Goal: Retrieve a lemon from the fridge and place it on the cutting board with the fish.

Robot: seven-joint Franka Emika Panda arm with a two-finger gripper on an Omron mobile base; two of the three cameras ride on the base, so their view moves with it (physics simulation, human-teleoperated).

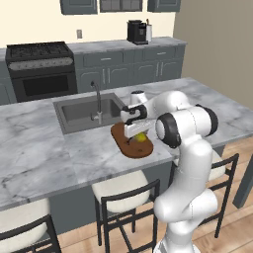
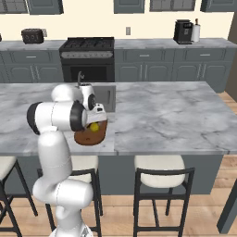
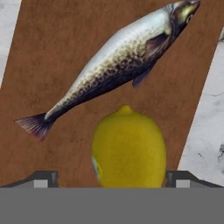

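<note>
Lemon (image 3: 128, 148) sitting on cutting board (image 3: 48, 65), off-centre between spread-wide end effector (image 3: 112, 179) tips, right up by the right one. Fish (image 3: 118, 61) just beyond, lying diagonal. Looks like straight retreat upward next.

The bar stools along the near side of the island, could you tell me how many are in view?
3. In the right base view, one stool stands right of the arm, one sits behind the arm, and one is cut by the left edge. More may lie outside the frame.
</note>
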